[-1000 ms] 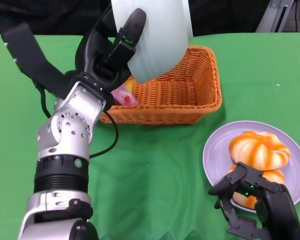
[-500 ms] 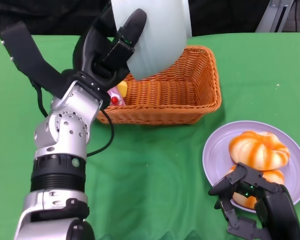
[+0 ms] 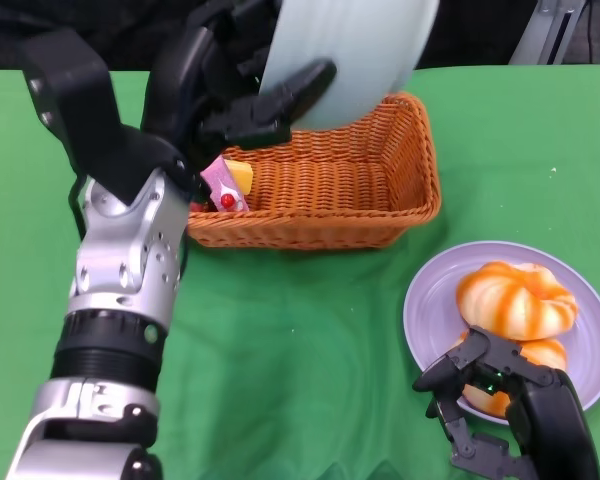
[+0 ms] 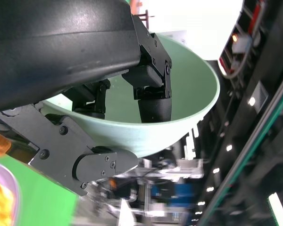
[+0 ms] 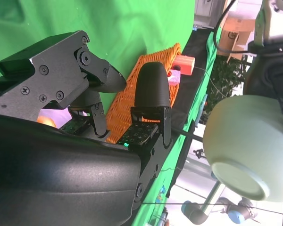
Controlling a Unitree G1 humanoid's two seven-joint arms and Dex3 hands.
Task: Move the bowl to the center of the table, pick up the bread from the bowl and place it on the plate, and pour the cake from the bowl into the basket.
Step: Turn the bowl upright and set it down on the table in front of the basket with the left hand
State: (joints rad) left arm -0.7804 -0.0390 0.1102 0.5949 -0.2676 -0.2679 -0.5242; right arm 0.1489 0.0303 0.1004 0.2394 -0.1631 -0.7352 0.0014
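Green table (image 3: 310,330). Left hand (image 3: 235,95) grips the pale green bowl (image 3: 350,55), tipped high over the orange basket (image 3: 325,185); cake (image 3: 225,183) lies at the basket's left end. Bread (image 3: 515,300) sits on the plate (image 3: 435,300). Right hand (image 3: 505,410) rests at the plate's near edge, fingers closed, empty.

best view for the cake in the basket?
Head view: the cake lies uncovered at the basket's left end. Right wrist view shows only a small, distant piece of it; left wrist view shows none, the bowl fills it.
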